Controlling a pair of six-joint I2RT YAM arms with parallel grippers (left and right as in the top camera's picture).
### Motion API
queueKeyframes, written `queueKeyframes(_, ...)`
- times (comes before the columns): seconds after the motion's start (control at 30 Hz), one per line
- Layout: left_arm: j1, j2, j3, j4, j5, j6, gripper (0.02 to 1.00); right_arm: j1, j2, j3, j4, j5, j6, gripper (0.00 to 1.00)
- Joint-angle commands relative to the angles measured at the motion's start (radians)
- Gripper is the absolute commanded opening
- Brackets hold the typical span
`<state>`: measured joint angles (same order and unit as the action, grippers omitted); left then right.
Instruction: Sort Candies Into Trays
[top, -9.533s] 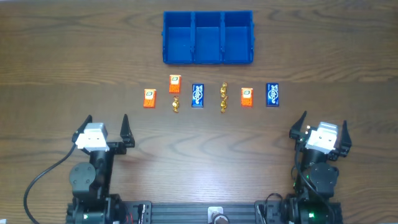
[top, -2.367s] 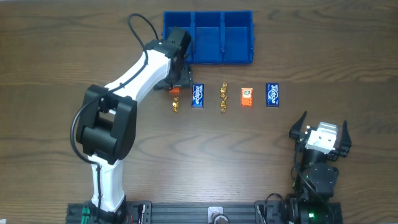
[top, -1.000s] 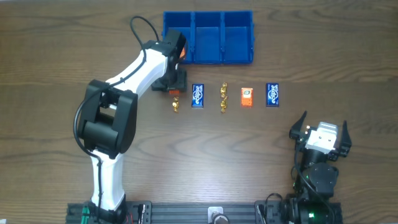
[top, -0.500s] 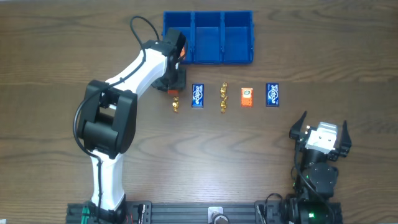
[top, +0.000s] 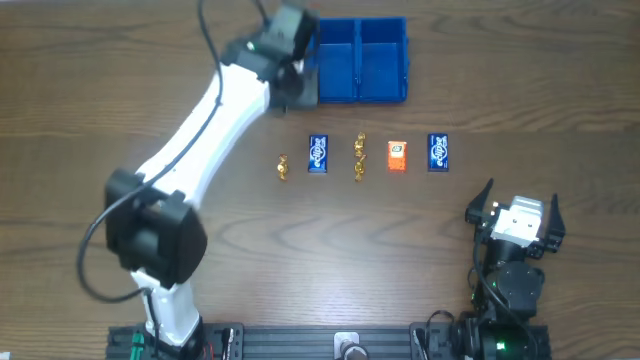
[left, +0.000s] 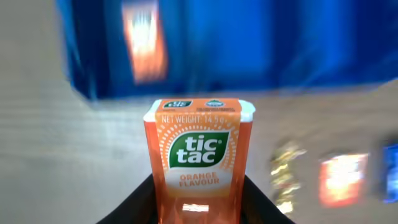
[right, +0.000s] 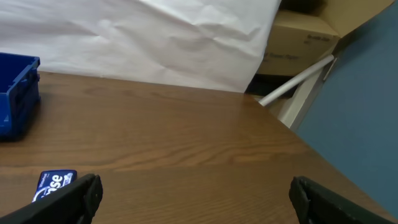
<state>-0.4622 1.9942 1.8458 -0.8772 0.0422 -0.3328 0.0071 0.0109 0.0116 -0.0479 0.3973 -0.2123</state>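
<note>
Clamped in the left pincer (left: 199, 210): a small orange plastic mint box (left: 199, 158), upright, label outward, lifted off the brown wooden table (top: 60, 100). Hangs just in front of the blue plastic three-compartment tray (left: 261, 43), near its left end; seemingly not yet over a compartment. Inside that end, a blurred orange patch, too vague to name. Looks like the carry step of one sort. Next calls for passing over the tray wall, centring above the left compartment, then opening the pincer to drop the box. Well apart, at the table's near edge: the right pincer (top: 518, 203), spread wide, holding nothing. In a row on the table: another orange box (top: 397, 156), two blue packets (top: 318, 153) (top: 438, 151), gold-wrapped candies (top: 359, 158).
</note>
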Motion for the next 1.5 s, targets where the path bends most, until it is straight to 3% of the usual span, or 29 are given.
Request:
queueKeyframes(0.03, 0.005, 0.017, 0.268, -0.092, -0.102, -0.015, 0.275, 0.003, -0.007, -0.003, -0.005, 0.010, -0.005, 0.998)
queueKeyframes(0.3, 0.023, 0.227, 0.554, -0.153, -0.145, -0.008, 0.312, 0.003, -0.007, -0.003, -0.005, 0.010, -0.005, 0.998)
queueKeyframes(0.53, 0.058, 0.331, 0.565, -0.123, -0.188, -0.015, 0.301, 0.003, -0.007, -0.003, -0.005, 0.010, -0.005, 0.998)
queueKeyframes(1.13, 0.090, 0.411, 0.565, -0.117, -0.183, -0.011, 0.343, 0.003, -0.007, -0.003, -0.005, 0.010, -0.005, 0.998)
queueKeyframes(1.23, 0.090, 0.411, 0.565, -0.122, -0.185, -0.011, 0.454, 0.003, -0.007, -0.003, -0.005, 0.010, -0.005, 0.998)
queueKeyframes(1.3, 0.090, 0.411, 0.565, -0.128, -0.187, -0.011, 0.660, 0.003, -0.007, -0.003, -0.005, 0.010, -0.005, 0.996)
queueKeyframes(1.37, 0.090, 0.411, 0.565, -0.137, -0.196, -0.012, 0.783, 0.003, -0.007, -0.003, -0.005, 0.010, -0.005, 0.998)
queueKeyframes(1.5, 0.089, 0.404, 0.565, -0.151, -0.203, -0.013, 0.820, 0.003, -0.007, -0.003, -0.005, 0.010, -0.006, 0.998)
